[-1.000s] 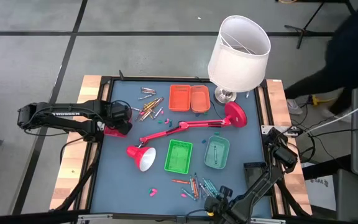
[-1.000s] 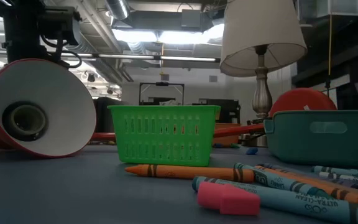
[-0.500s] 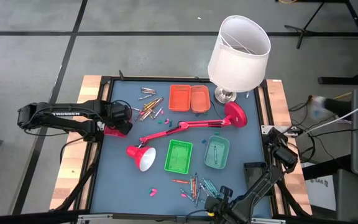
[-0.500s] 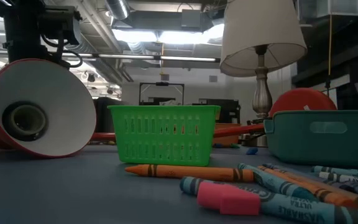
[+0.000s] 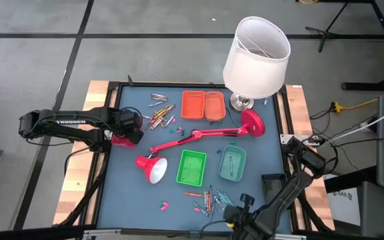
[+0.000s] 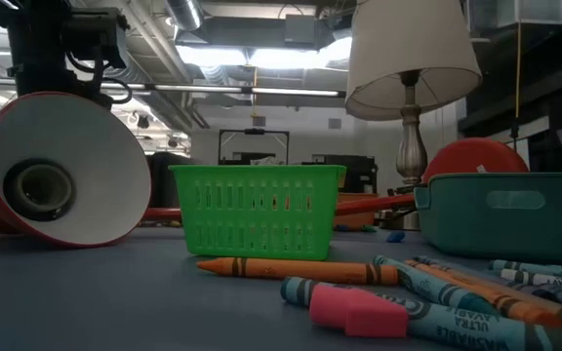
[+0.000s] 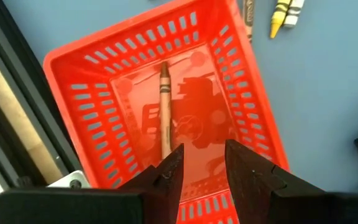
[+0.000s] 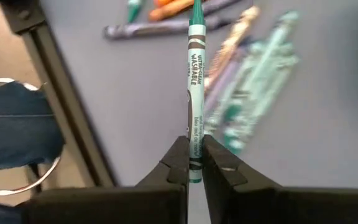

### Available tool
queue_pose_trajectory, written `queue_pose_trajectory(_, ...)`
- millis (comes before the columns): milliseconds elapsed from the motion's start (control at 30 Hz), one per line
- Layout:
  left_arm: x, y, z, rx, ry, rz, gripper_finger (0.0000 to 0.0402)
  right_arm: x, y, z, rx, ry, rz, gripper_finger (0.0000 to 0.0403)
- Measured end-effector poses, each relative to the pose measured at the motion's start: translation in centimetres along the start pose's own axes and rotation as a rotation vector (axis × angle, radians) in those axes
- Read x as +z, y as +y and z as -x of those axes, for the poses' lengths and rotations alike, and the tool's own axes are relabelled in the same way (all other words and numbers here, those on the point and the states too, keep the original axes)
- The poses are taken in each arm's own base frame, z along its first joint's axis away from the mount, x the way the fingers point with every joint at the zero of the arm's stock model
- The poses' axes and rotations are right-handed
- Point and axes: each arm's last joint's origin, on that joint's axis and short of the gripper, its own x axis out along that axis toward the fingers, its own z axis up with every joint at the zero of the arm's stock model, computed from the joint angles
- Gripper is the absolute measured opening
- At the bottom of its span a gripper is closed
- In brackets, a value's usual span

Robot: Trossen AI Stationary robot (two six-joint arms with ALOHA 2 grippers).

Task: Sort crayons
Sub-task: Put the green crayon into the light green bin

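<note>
Crayons lie in two loose heaps: one near the table's front edge (image 5: 211, 198), also low and close in the low view (image 6: 437, 288), and one at the far left (image 5: 160, 115). My right gripper (image 5: 235, 214) hangs over the near heap, shut on a green crayon (image 8: 196, 81). My left gripper (image 7: 202, 155) hovers open over a red basket (image 5: 120, 139) at the table's left edge. A brown crayon (image 7: 164, 106) lies flat on the basket's floor, untouched. My right gripper pinches the green crayon by its blunt end (image 8: 195, 158) between its two fingers. The fingers slant steeply down, and the crayon runs on along them, tip pointing away. It is lifted clear of the table, above the other crayons.
A red desk lamp (image 5: 199, 135) lies across the middle, its white-lined shade (image 5: 153, 168) toward the left. Two orange trays (image 5: 203, 105) stand at the back, with a green basket (image 5: 191, 167) and a teal tray (image 5: 233, 163) nearer. A white-shaded lamp (image 5: 256, 50) is far right.
My right gripper has risen from the near heap of crayons. In the low view one teal crayon at the front of that heap has slid a little sideways. The left arm has kept still.
</note>
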Motion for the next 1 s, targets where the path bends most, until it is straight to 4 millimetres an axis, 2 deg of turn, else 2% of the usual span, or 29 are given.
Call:
queue_pose_trajectory(133,0.2,-0.2,0.0,-0.02,-0.018,0.006,0.0101,0.3,-1.6,1.9,-0.092,-0.051,-0.01,0.0021)
queue_pose_trajectory(367,0.3,-0.3,0.0,-0.032,-0.028,0.008,0.0101,1.8,-5.1,3.6,-0.317,-0.098,-0.073,0.0021)
queue_pose_trajectory(533,0.3,-0.3,0.0,-0.034,-0.03,0.009,0.0101,3.9,-7.1,3.3,-0.442,-0.049,-0.075,0.0021)
queue_pose_trajectory(733,0.5,-0.5,0.1,-0.052,-0.05,-0.065,0.0101,7.0,-8.9,2.4,-0.467,0.003,-0.053,0.0021)
queue_pose_trajectory(1000,2.3,-1.5,2.7,-0.131,-0.162,-0.143,0.0101,9.7,-10.9,1.5,-0.465,0.09,-0.148,0.0021)
